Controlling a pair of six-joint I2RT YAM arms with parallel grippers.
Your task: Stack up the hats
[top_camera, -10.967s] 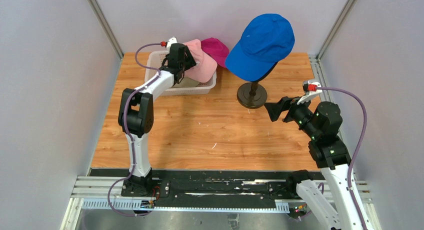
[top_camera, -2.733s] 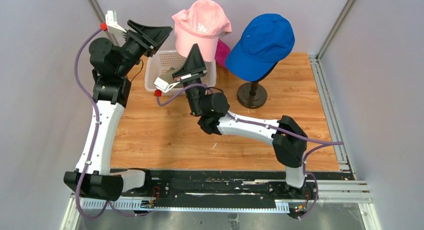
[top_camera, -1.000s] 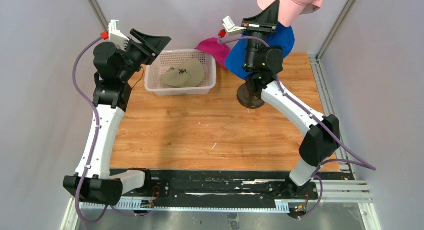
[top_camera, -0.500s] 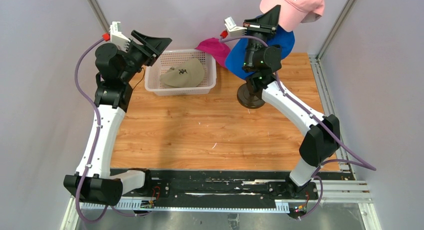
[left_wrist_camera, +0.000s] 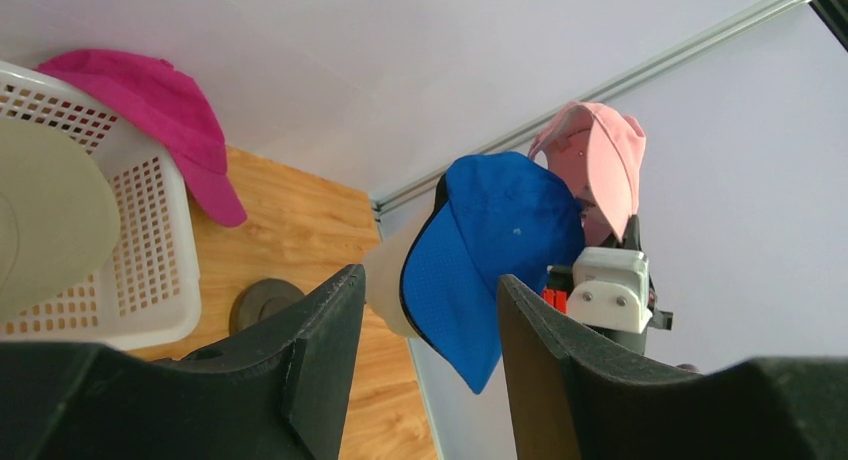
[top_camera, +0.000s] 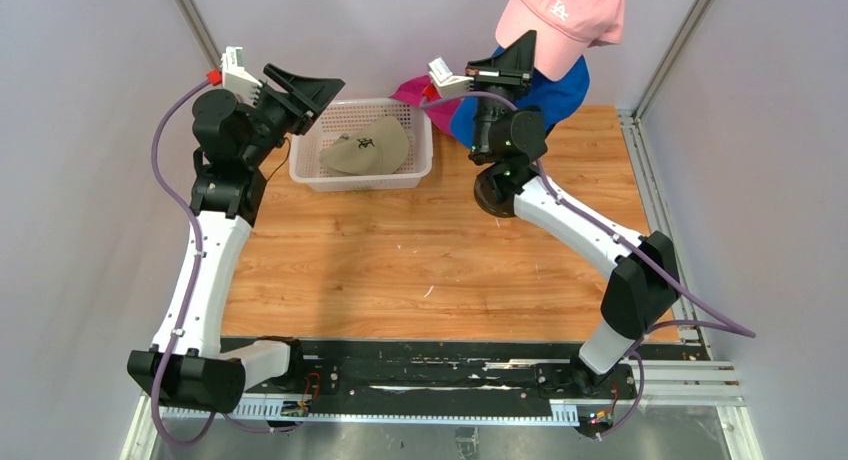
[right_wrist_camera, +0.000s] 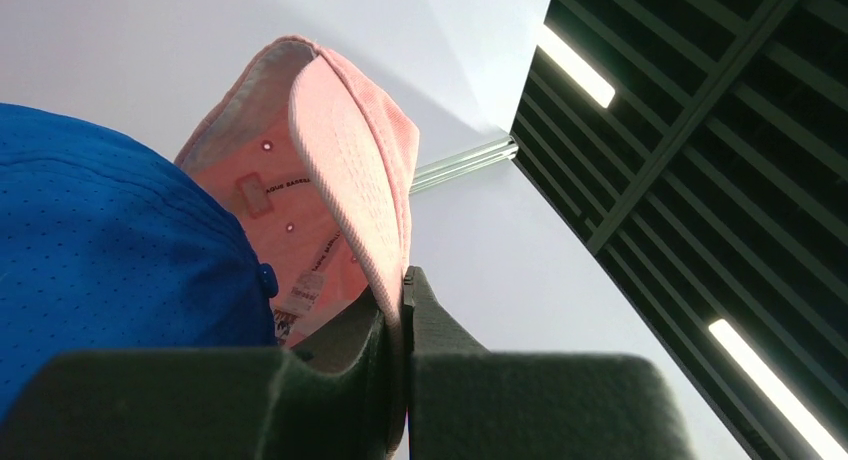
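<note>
Leftward and a little lower is where my right arm has carried the light pink cap (top_camera: 560,20) in the last half second, so its hollow crown now hangs over the royal blue cap (top_camera: 558,86) instead of off to the side. Nearest me the wood-grain worktop (top_camera: 400,270) lies flat and hard. Further in, my left end effector (top_camera: 325,83) waits raised beside the basket with its fingers spread and nothing between them, which I judge keeps it out of the way. Below it the white perforated plastic basket (top_camera: 365,185) holds the khaki cap (top_camera: 365,150), soft and slumped on its side. Beyond that, my right end effector (right_wrist_camera: 403,290) is pressed together on the pink cap's edge, pinching thin fabric so the open underside with its sewn labels faces down for nesting. The blue cap is dimpled mesh cloth, domed over the smooth cream mannequin head (left_wrist_camera: 385,280) on a dark round stand (left_wrist_camera: 262,300). Farthest back, the magenta cap (top_camera: 415,88) droops limply over the basket's far corner.
</note>
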